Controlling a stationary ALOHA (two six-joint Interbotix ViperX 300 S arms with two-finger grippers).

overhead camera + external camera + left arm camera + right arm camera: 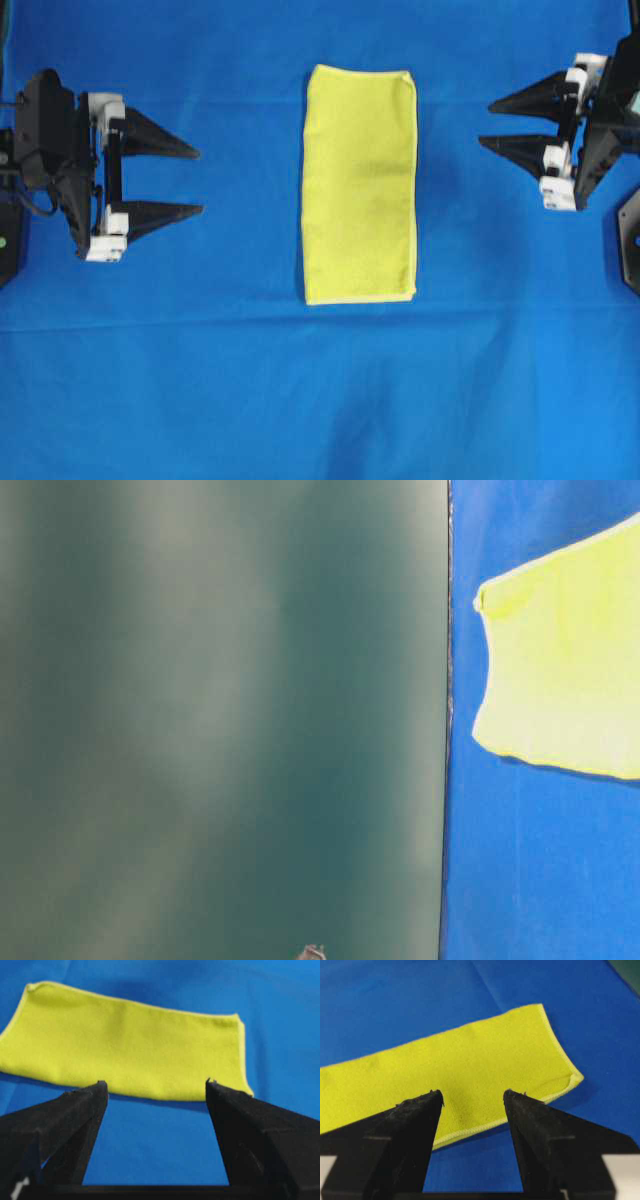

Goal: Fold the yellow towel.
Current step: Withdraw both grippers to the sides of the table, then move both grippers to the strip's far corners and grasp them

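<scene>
While yellow towel (pixel 360 184) lies unfolded, left gripper (pixel 198 180), right gripper (pixel 486 124) jaws wide, empty.

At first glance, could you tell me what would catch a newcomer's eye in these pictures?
The yellow towel stands out first: a bright narrow rectangle, not yet folded, lying flat in the middle of the blue tablecloth. On either side the left gripper and the right gripper point their black fingers at it, both open and apart from the cloth.
</scene>
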